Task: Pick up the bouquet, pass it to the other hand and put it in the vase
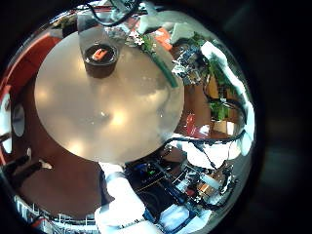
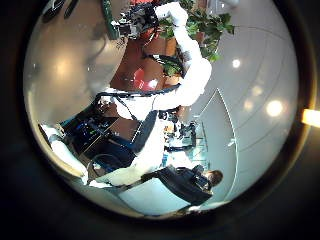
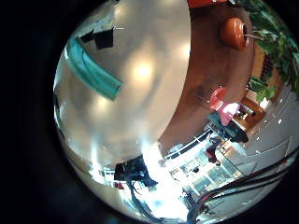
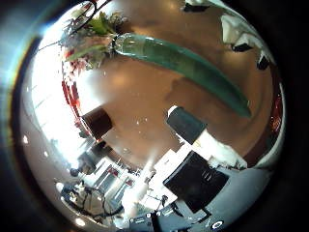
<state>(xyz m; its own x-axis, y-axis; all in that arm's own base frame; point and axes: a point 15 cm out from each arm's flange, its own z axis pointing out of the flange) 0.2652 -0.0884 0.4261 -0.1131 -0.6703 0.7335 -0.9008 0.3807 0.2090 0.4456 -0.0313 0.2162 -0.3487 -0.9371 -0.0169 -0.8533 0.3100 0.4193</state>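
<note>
From the left little-finger palm view, a dark vase [image 1: 99,58] stands on the round table [image 1: 88,117]. In the right thumb-side view, the bouquet [image 4: 164,56] lies lengthwise on the table, flowers away from the right robot hand [image 4: 237,34]; neither robot hand's grip can be told.

The round table [image 1: 107,122] below my palm carries a vase [image 1: 98,58], standing upright near the rim, about eleven o'clock from the table's middle.

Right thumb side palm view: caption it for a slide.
Bouquet in its green wrap lying on the round table, close beneath the right hand, not yet grasped.
</note>
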